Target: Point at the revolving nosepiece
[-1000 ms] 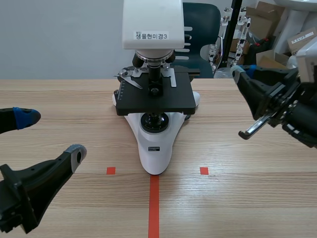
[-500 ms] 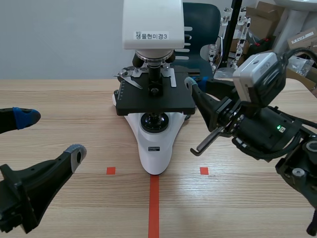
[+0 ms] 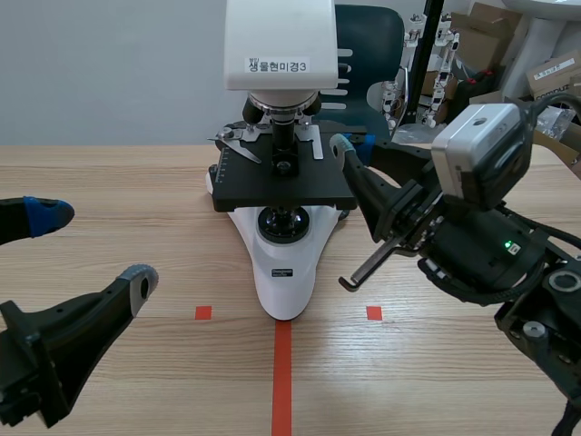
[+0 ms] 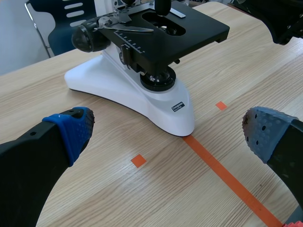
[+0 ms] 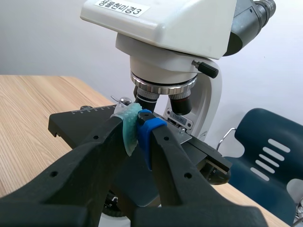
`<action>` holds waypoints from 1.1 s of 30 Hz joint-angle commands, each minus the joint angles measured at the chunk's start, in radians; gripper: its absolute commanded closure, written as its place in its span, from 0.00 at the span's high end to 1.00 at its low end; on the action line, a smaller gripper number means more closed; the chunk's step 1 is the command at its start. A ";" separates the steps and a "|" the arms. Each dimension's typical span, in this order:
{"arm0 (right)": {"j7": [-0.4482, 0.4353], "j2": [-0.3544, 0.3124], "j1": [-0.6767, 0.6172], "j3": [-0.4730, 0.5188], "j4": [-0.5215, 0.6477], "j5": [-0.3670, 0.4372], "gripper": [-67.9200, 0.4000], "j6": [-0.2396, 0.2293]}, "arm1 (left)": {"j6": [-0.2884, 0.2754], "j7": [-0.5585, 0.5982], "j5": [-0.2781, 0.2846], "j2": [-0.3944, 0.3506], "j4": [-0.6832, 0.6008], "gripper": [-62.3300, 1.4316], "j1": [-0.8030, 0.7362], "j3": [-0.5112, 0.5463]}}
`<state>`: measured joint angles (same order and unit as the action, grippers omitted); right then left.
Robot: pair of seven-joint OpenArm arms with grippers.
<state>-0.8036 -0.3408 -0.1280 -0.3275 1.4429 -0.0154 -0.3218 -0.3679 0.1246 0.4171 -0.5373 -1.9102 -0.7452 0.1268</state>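
Right tool (image 5: 137, 130): pads pressed together, tip close below revolving nosepiece (image 5: 163, 87) of microscope (image 3: 287, 259); contact unclear. Left tool (image 3: 93, 245): spread wide, well apart from microscope, over desk (image 3: 136, 182).

Black arms (image 3: 490, 259), thick-fingered right pincer (image 3: 352, 142), blue and grey-green dotted pads (image 5: 150, 124), silver wrist camera (image 3: 479, 150)

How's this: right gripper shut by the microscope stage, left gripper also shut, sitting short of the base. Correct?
No. The left gripper is open, not shut: the left wrist view shows its fingers far apart. The rest holds: right gripper shut by the stage, left sitting short of the base.
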 commanded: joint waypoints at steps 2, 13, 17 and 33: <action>-0.012 -0.008 0.011 0.006 0.013 0.011 0.02 0.023 | 0.002 0.014 0.009 0.005 -0.017 1.00 0.000 -0.002; -0.015 -0.008 0.011 -0.007 0.013 0.011 0.01 0.024 | 0.002 0.014 0.009 0.005 -0.017 1.00 0.000 -0.002; -0.017 -0.008 0.011 -0.008 0.013 0.011 0.01 0.024 | 0.002 0.014 0.009 0.005 -0.017 1.00 0.000 -0.002; -0.030 -0.008 0.011 -0.008 0.013 0.011 0.02 0.045 | 0.002 0.014 0.009 0.005 -0.017 1.00 0.000 -0.002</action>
<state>-0.8188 -0.3408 -0.1284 -0.3298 1.4429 -0.0154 -0.2798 -0.3679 0.1246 0.4171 -0.5373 -1.9102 -0.7452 0.1268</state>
